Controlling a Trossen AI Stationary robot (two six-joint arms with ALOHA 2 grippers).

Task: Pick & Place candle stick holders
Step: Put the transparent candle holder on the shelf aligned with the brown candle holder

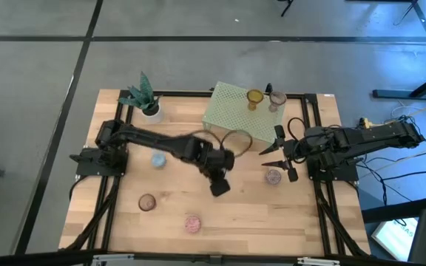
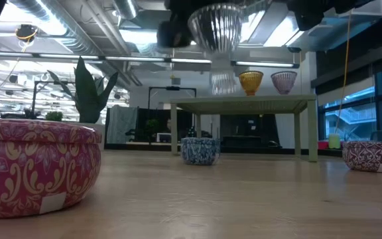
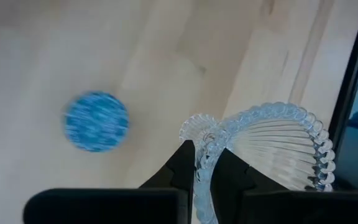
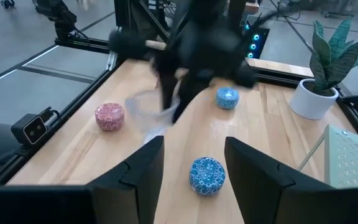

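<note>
Carried off the wood at mid-table, the clear candle stick holder (image 1: 233, 140) is pinched by its rim in the left gripper (image 3: 202, 155). I'd lift it level toward the green rack (image 1: 224, 111) at its 12 o'clock and seat it beside the cups before letting go. The right gripper (image 1: 279, 157) waits spread wide at 3 o'clock. Counted: one plant (image 1: 145, 96), five holders on the wood (two blue (image 1: 158, 159), brownish (image 1: 147, 202), pink (image 1: 192, 224), purple (image 1: 273, 176)), one held, and two racked (amber (image 1: 254, 97), pale (image 1: 276, 100)).

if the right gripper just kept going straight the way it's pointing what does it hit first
Probably the left arm carrying the clear glass holder, which lies beyond the open fingers of the right gripper in its wrist view. Below it is the blue patterned tin; depth is uncertain.
</note>
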